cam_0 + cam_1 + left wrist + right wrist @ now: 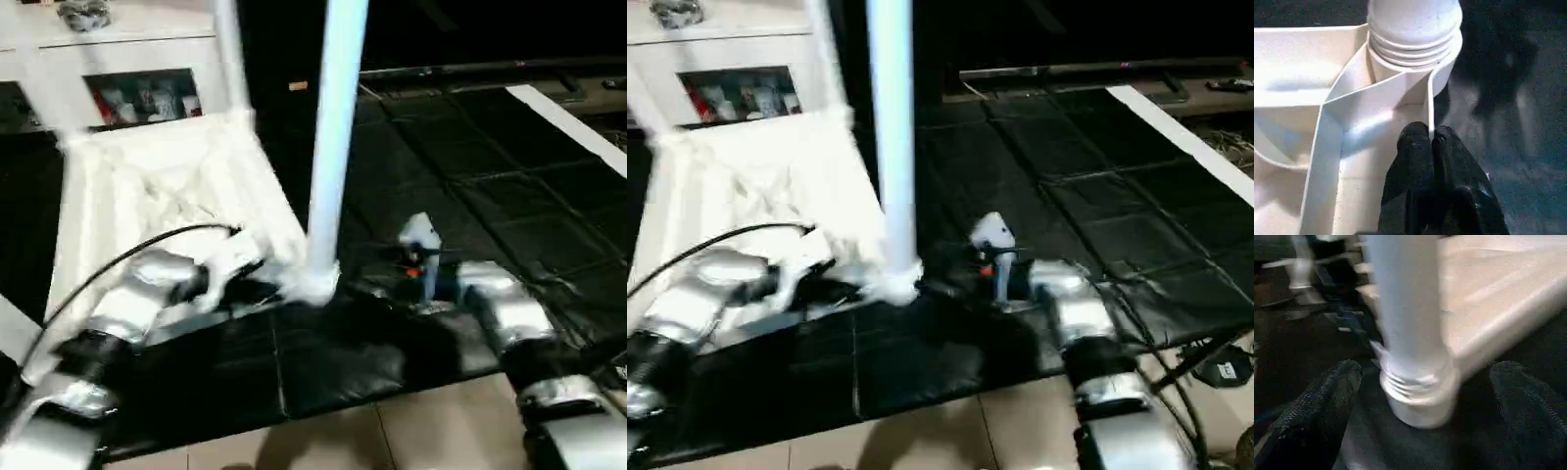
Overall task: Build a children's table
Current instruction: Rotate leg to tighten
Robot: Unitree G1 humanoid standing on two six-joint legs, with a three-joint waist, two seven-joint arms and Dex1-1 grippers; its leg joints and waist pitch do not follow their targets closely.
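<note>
Table top (167,196) lies upside down on the black floor mat (470,206), ribbed underside up. 1 leg (333,147) stands upright in the near corner socket (1442,73); 3 more legs rise at the other corners. White cabinet (108,49) behind, not part of the job.

Left gripper (1430,147): jaws pressed together, tips against the thin rib just beside the socket. From the wrist view I cannot tell whether they pinch the rib or only press on it. Reads as a brace on the top.

Right gripper (1420,396): jaws wide apart, 1 finger (1322,396) on each side of the leg's threaded base, neither touching it. Nothing held.

Step in hand, by my reading: seating this leg, right gripper between grips.

To do it well:
- Thread rings show above the socket rim, so the leg is likely not fully home.
- Take the next grip low, just above the threads, square to the tube; it tapers and is smooth, so a high or slanted grip may slip.
- Keep the leg vertical while turning; a lean could cross the threads.
- Hold the left brace firm, or the light top may spin on the mat.
</note>
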